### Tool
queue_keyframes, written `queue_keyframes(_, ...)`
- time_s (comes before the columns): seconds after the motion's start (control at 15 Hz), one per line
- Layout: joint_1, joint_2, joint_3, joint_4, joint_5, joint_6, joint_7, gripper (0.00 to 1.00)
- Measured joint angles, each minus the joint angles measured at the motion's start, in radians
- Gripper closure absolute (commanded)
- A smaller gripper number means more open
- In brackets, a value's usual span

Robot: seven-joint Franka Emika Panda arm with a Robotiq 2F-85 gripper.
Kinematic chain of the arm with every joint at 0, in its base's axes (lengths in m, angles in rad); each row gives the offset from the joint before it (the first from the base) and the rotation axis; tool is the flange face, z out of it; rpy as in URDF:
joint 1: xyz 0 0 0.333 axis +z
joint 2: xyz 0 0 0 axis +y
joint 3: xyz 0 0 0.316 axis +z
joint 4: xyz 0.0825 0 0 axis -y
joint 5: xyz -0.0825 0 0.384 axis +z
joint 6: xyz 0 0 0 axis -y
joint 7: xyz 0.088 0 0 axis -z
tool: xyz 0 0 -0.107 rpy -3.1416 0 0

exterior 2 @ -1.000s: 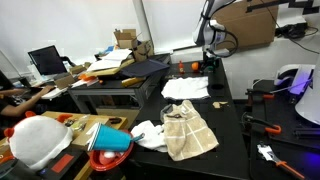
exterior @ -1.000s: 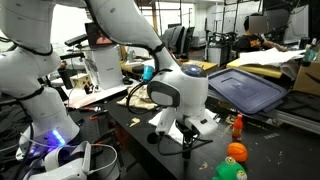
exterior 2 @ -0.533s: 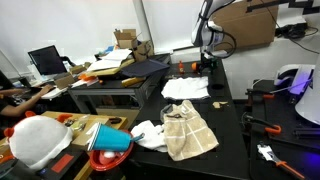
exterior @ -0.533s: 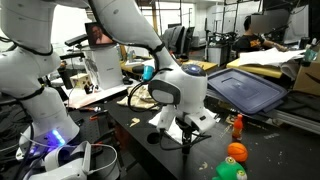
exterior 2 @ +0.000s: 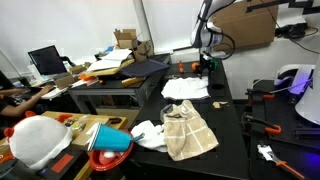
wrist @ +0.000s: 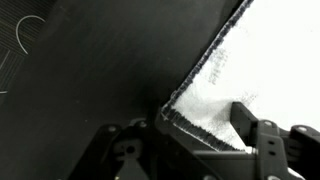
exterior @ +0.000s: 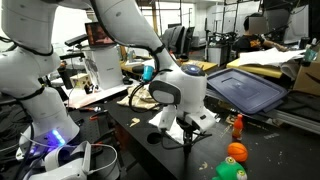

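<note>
Where the arm bends down over the black table, the gripper sits low above the surface. Its two fingers stand apart, and the corner of a white cloth lies between them. The jaws are spread, not pressed together, but the wrist view does not settle whether either pad touches the fabric. That view shows the cloth's frayed edge running diagonally from the upper right down to the corner, with bare dark tabletop just to the left of it. In an exterior view the gripper hangs at the far end of the table, over the far edge of the white cloth, which lies flat and roughly square. Closer to that camera a tan towel lies rumpled on the same table, just beside a crumpled white rag, both well apart from the gripper. Seen from the opposite side, the gripper points straight down with the pale fabric bunched just beside its tips. An orange ball and a green toy frog rest near the table's front corner — close together, off to one side of the arm. A dark tray stands tilted on the neighbouring bench behind them.
</note>
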Motion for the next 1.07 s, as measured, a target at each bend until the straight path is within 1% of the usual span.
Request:
queue_keyframes(0.13, 0.000, 0.002, 0.000, 0.000, 0.000, 0.023, -0.002, 0.73)
queue_keyframes(0.2, 0.000, 0.004, 0.000, 0.000, 0.000, 0.034, -0.008, 0.81)
queue_keyframes(0.4, 0.000, 0.003, 0.003, 0.002, 0.000, 0.055, -0.025, 0.99)
queue_keyframes(0.53, 0.000, 0.003, 0.002, 0.005, -0.001, 0.057, -0.036, 1.00)
queue_keyframes(0.8, 0.006, 0.002, -0.002, 0.005, -0.016, 0.057, -0.037, 0.98)
queue_keyframes(0.93, 0.028, 0.002, -0.022, 0.005, -0.040, 0.057, -0.033, 0.98)
queue_keyframes(1.07, 0.075, 0.001, -0.067, 0.004, -0.091, 0.057, -0.012, 0.98)
